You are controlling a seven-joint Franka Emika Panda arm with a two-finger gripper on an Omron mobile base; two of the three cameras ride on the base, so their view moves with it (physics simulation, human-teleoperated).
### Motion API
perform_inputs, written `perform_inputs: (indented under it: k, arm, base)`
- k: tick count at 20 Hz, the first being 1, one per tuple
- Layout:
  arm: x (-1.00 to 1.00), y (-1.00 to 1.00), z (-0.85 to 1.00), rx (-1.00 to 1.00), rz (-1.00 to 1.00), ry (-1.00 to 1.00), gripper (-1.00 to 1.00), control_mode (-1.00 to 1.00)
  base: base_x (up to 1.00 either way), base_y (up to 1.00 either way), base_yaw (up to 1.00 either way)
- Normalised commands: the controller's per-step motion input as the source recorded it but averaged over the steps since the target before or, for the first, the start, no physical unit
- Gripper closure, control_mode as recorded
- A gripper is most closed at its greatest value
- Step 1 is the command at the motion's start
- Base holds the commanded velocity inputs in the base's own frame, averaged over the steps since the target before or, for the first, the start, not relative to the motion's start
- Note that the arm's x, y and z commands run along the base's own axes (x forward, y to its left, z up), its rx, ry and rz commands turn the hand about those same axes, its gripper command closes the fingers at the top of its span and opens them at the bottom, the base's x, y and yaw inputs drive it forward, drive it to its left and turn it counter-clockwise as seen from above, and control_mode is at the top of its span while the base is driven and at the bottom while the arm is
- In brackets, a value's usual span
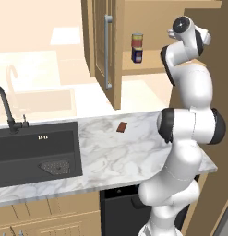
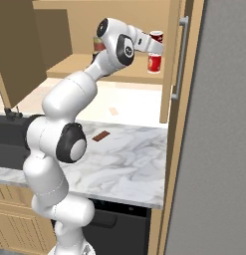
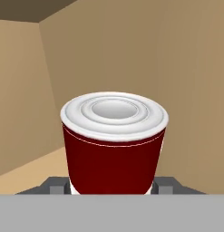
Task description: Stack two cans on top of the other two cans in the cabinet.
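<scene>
Claw (image 2: 155,47) closure is noted on the dark red can (image 3: 114,140), which is held between the two dark finger tips at its lower body, as seen in the hand view; the white rim and top are seen upright. In the right base view, this can is seen inside the open cabinet (image 2: 119,69), carried directly above the bright red and white can (image 2: 154,63) standing on the shelf. Whether the two cans are already touching cannot be told from these views. In the left base view, a second pair is seen further along the shelf: the grey-topped can (image 1: 137,39) resting on the dark blue can (image 1: 137,54). One stack is therefore judged complete, and the second placement is judged to be in hand. A straight, centred lowering onto the lower can is called for next, followed by a release and a level withdrawal. A small brown item (image 1: 122,126) lies on the marble worktop (image 1: 134,156), well apart.
</scene>
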Motion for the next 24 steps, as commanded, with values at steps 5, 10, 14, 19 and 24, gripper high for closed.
perform_inputs:
  k: [5,10,14,19,24]
  arm:
    - [0.13,0.00,-0.01,0.00,0.00,0.00,1.00,-1.00]
    - [0.17,0.00,-0.01,0.00,0.00,0.00,1.00,-1.00]
    - [0.12,0.00,-0.08,0.00,0.00,0.00,1.00,-1.00]
    - [0.02,-0.07,-0.15,0.00,0.00,0.00,1.00,-1.00]
    - [-0.06,-0.06,-0.25,0.00,0.00,0.00,1.00,-1.00]
  base:
    - [0.00,0.00,0.00]
    - [0.00,0.00,0.00]
    - [0.00,0.00,0.00]
    - [0.00,0.00,0.00]
    - [0.00,0.00,0.00]
